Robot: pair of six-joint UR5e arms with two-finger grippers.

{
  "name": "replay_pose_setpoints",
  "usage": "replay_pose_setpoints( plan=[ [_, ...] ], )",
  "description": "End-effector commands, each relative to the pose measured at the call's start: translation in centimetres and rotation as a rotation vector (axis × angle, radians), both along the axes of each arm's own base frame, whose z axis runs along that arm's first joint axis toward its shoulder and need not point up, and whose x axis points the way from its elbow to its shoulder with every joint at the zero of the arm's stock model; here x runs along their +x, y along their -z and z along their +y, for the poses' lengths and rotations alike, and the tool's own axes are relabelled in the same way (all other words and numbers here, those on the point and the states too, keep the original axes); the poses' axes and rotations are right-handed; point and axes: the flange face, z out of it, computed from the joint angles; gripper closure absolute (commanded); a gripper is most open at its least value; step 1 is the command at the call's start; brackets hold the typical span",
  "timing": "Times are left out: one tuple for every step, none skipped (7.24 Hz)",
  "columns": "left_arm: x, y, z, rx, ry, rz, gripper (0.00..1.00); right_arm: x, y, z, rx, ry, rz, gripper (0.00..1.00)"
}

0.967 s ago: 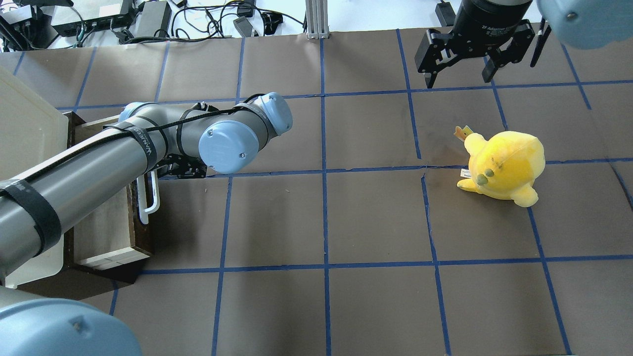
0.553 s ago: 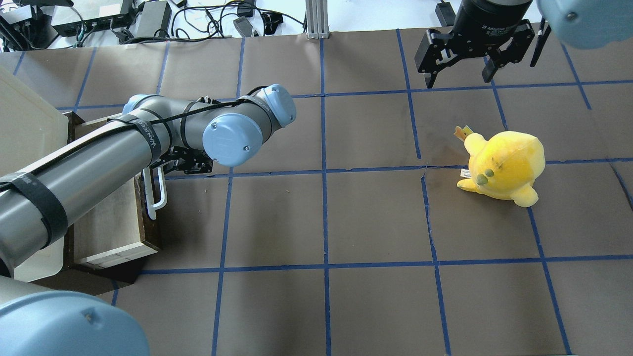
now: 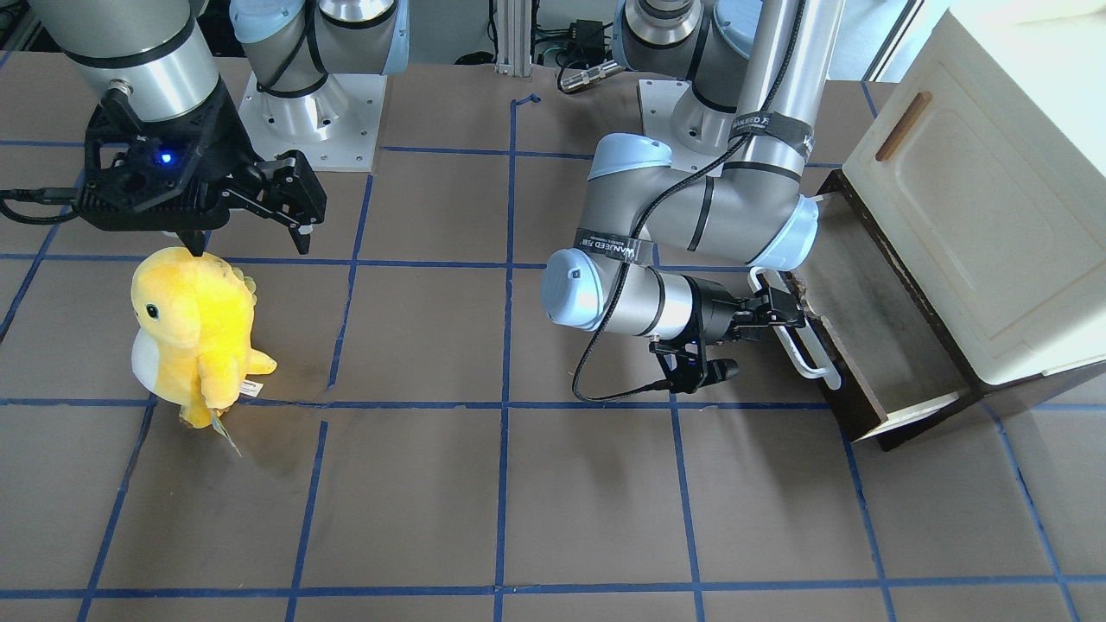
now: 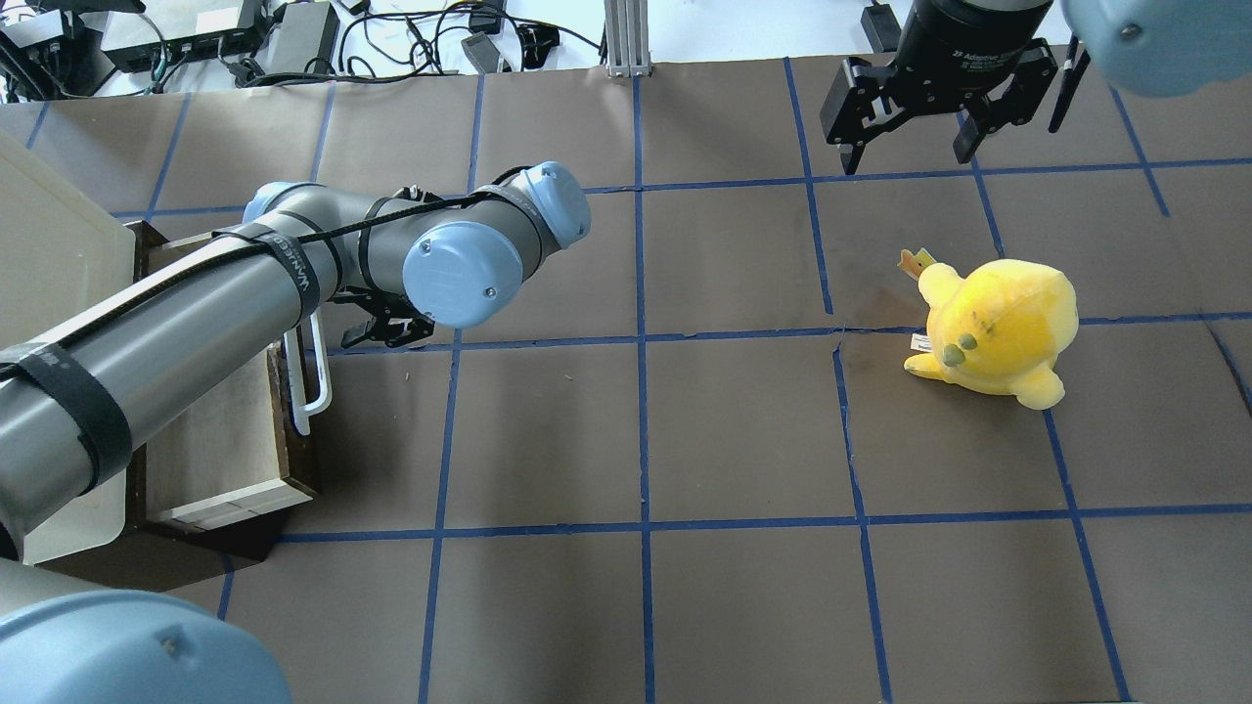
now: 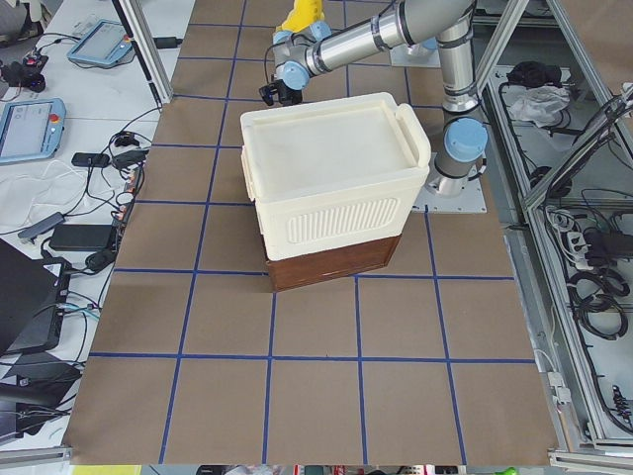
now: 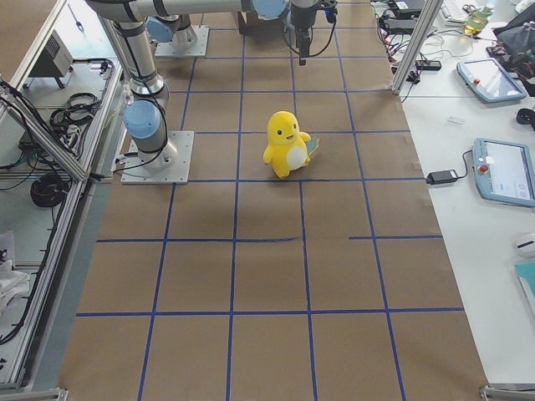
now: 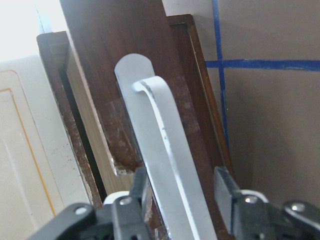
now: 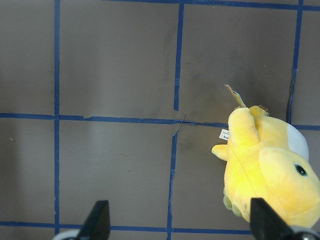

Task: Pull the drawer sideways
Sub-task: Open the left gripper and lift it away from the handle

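The drawer [image 4: 215, 440], with a dark brown front and pale sides, stands pulled out of the cream cabinet [image 4: 49, 244]; it also shows in the front view [image 3: 873, 345]. Its long white bar handle [image 4: 318, 376] [image 3: 799, 345] fills the left wrist view [image 7: 165, 150]. My left gripper [image 4: 391, 330] [image 3: 782, 313] is at the handle's far end. In the left wrist view the gripper [image 7: 180, 187] is open, with a finger on each side of the bar and a gap on the right side. My right gripper [image 4: 905, 137] [image 3: 251, 233] is open and empty, high at the far right.
A yellow plush toy [image 4: 998, 328] [image 3: 194, 328] [image 8: 270, 170] stands on the brown, blue-taped table under the right gripper. The cabinet door [image 3: 976, 199] with a small brown handle [image 3: 903, 125] faces sideways. Cables and boxes [image 4: 293, 39] lie beyond the table's far edge.
The drawer slid a little further out with my left gripper on its handle. Then the gripper's fingers spread and eased off the bar. The right arm has not moved.
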Motion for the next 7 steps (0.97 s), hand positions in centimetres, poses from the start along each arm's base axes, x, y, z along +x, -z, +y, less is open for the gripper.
replay_pose_setpoints(
  plan=[
    [-0.8, -3.2, -0.8, 0.035, 0.021, 0.095, 0.00, 0.0, 0.0, 0.0, 0.000, 0.000, 0.000, 0.00],
    [-1.9, -6.6, -2.0, 0.043, 0.031, 0.232, 0.00, 0.0, 0.0, 0.0, 0.000, 0.000, 0.000, 0.00],
    [-2.6, -9.8, -2.6, 0.022, 0.021, 0.357, 0.00, 0.0, 0.0, 0.0, 0.000, -0.001, 0.000, 0.00],
    [-3.1, -13.2, -2.1, 0.010, 0.023, 0.494, 0.00, 0.0, 0.0, 0.0, 0.000, 0.000, 0.000, 0.00],
    [-3.0, -16.6, -0.9, -0.011, 0.041, 0.583, 0.00, 0.0, 0.0, 0.0, 0.000, 0.000, 0.000, 0.00],
    [-2.4, -20.0, 0.6, -0.038, 0.051, 0.691, 0.00, 0.0, 0.0, 0.0, 0.000, 0.000, 0.000, 0.00],
    [-1.4, -23.2, 2.0, -0.082, 0.025, 0.831, 0.00, 0.0, 0.0, 0.0, 0.000, 0.000, 0.000, 0.00]
  ],
)
